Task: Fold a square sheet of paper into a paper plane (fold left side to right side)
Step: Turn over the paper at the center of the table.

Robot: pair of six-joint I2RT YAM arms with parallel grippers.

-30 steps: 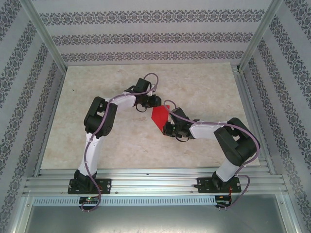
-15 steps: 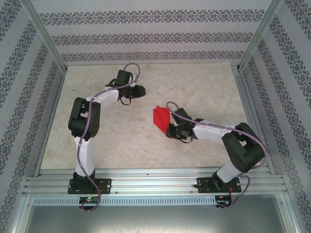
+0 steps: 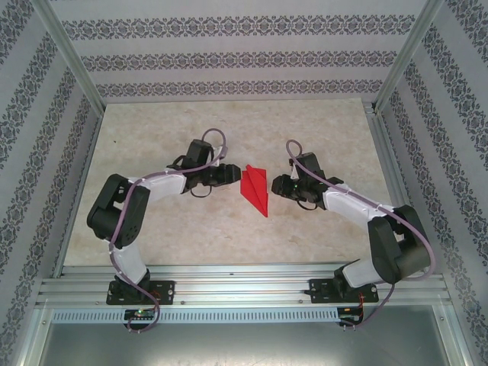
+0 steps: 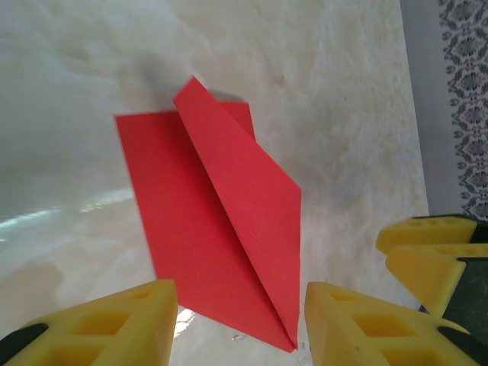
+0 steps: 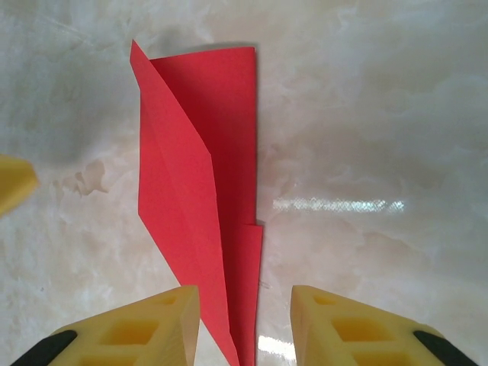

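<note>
Paper plane (image 3: pixel 255 189) mid-frame on table (image 3: pixel 152 137), dart shape mostly folded; final creases maybe left. My left jaws, right jaws spread, empty.

a pale marbled tabletop (image 3: pixel 320 137) sits inside striped, floral-patterned wallpaper walls (image 3: pixel 229 57), framed by slanting aluminium posts (image 3: pixel 69 53).

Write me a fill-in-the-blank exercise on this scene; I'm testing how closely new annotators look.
1. The folded paper is ____ in colour.
2. In the top view it lies ____ the left tool and the right tool.
3. Both tools' fingers are ____ in colour.
4. Both tools' jaws stand ____, with nothing gripped.

Missing words: red; between; yellow; open.
</note>
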